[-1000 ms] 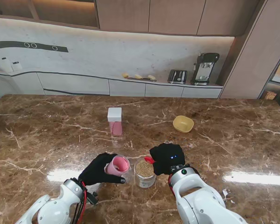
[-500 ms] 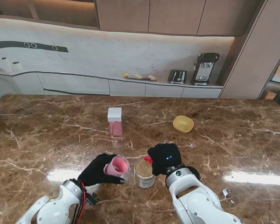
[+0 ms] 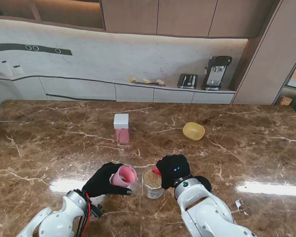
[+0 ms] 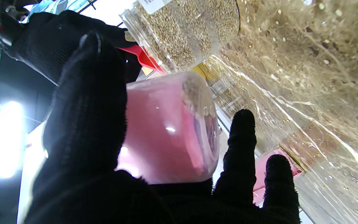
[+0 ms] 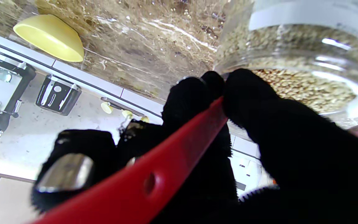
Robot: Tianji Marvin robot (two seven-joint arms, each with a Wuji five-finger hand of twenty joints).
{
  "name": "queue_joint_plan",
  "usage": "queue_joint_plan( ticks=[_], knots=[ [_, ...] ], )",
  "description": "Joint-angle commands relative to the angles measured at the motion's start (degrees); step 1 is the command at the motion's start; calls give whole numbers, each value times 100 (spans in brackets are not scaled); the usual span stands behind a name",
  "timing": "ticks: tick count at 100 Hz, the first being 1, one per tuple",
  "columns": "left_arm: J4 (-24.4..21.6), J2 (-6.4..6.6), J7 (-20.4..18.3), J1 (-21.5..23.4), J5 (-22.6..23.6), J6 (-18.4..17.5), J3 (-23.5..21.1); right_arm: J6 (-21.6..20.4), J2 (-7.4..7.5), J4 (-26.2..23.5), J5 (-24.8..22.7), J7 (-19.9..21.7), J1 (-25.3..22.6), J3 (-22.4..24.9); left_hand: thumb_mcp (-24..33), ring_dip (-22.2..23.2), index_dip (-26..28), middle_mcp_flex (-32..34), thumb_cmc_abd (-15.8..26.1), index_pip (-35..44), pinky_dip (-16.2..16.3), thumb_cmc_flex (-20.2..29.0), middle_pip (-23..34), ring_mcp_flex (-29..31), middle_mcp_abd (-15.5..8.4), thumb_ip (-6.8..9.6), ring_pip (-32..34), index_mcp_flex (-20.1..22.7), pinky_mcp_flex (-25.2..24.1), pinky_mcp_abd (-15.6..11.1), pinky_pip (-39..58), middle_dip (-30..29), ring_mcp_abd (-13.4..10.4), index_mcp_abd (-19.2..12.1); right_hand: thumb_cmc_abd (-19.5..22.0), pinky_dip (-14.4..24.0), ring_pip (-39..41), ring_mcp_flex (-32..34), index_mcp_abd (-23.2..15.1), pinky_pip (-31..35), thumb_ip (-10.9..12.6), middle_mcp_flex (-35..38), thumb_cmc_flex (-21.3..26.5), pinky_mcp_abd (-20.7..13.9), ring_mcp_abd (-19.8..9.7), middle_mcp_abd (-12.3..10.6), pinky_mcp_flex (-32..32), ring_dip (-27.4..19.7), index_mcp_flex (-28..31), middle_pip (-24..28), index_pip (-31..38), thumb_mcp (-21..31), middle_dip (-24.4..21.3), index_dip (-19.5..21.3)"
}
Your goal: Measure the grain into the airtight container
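A clear jar of grain [image 3: 153, 183] [image 4: 185, 31] [image 5: 297, 62] stands open on the marble table near me. My left hand [image 3: 104, 180] [image 4: 82, 130] is shut on a pink container [image 3: 124, 176] [image 4: 166, 130], tilted with its mouth toward the jar on its right. My right hand [image 3: 173, 170] [image 5: 216, 130] is shut on a red scoop [image 3: 156, 171] [image 5: 154, 177] by its handle, at the jar's rim on the right. The scoop's bowl is at the jar's mouth. A few grains lie inside the pink container's mouth.
A pink box with a white lid [image 3: 121, 128] [image 4: 261, 174] stands farther from me at centre. A yellow bowl [image 3: 194, 131] [image 5: 50, 37] sits farther off to the right. Loose grains dot the table [image 3: 64, 143] around the jar. Appliances line the back counter.
My right hand with the scoop has moved slightly down and turned, staying at the jar's rim. The left hand and pink container have not moved.
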Motion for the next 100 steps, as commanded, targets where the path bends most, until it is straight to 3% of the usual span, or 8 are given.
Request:
queue_joint_plan(
  ticks=[1,60,100],
  knots=[
    [3,-3,9,40,16,0,12,-6,15,12,73,137,-37,-25,896,-52,68,-114,1189,967,72,612,113,-146,-173,-45,-186,1067,-7,-14,-148,-7,-156,-1176,-2,116,375,171,-330,706,291,448,343,-142,-625,166,218,182,175,260,211,320,46,-19],
    [2,-14,69,90,30,-12,-15,-90,21,-262,699,872,146,-78,896,-49,66,-111,1191,968,68,608,113,-145,-161,-46,-183,1062,-13,-16,-149,-10,-149,-1180,133,99,369,169,-258,667,315,425,415,-80,-599,187,206,165,74,178,119,176,65,-70],
    [9,-17,82,103,34,-32,-34,637,27,-262,1640,1273,379,-168,901,-52,65,-116,1181,962,64,617,109,-150,-153,-45,-188,1073,-13,-16,-155,-23,-145,-1163,113,104,386,169,-218,705,355,441,407,-73,-583,198,219,161,83,178,140,174,117,-103]
  ],
)
